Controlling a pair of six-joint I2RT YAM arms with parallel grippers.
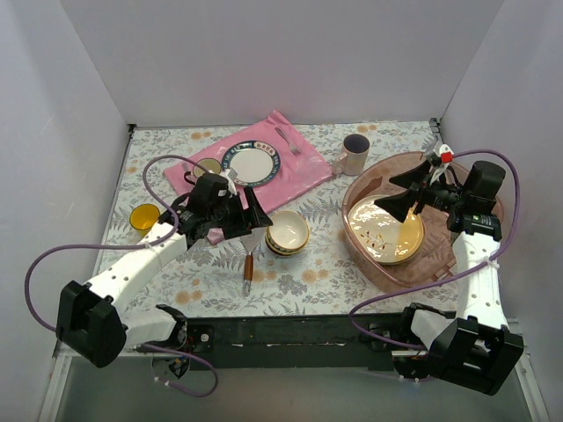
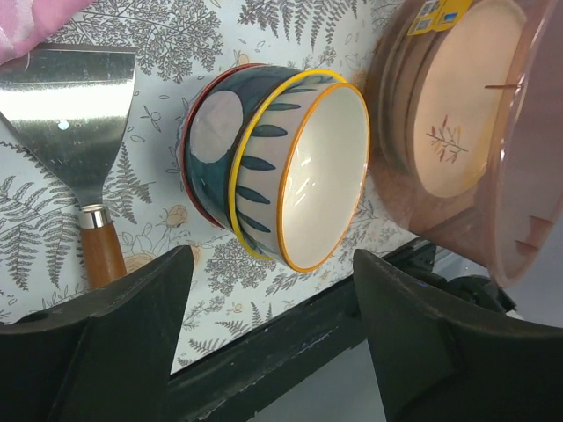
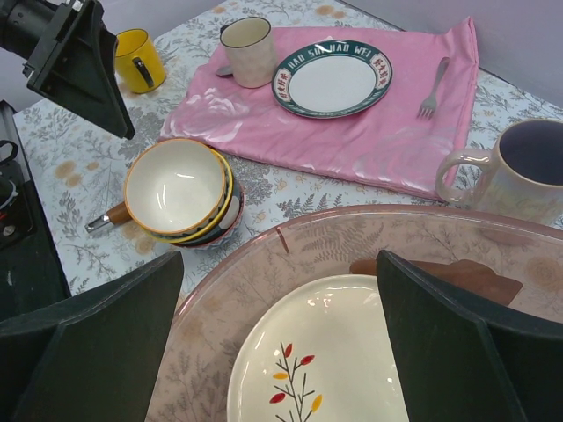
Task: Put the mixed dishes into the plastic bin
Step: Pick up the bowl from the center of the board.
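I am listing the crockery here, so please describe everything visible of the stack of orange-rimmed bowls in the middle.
The stack of glazed, ceramic-looking bowls stands upright on the fern-printed tablecloth, near the flat pink mat and the translucent plastic bin. The top one is cream and empty inside, orange-rimmed, with dark leaf strokes outside; the yellow-rimmed one beneath is dark teal with a pale circle. The open left tool hovers beside it, not touching.

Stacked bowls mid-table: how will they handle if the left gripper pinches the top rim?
The stacked bowls look glazed and glossy, so probably slippery and chip-prone under a hard pinch. They're nested, so lifting the top bowl may drag the lower one up or leave it behind. Rigid and likely heavyish; round walls give the left gripper little flat purchase.
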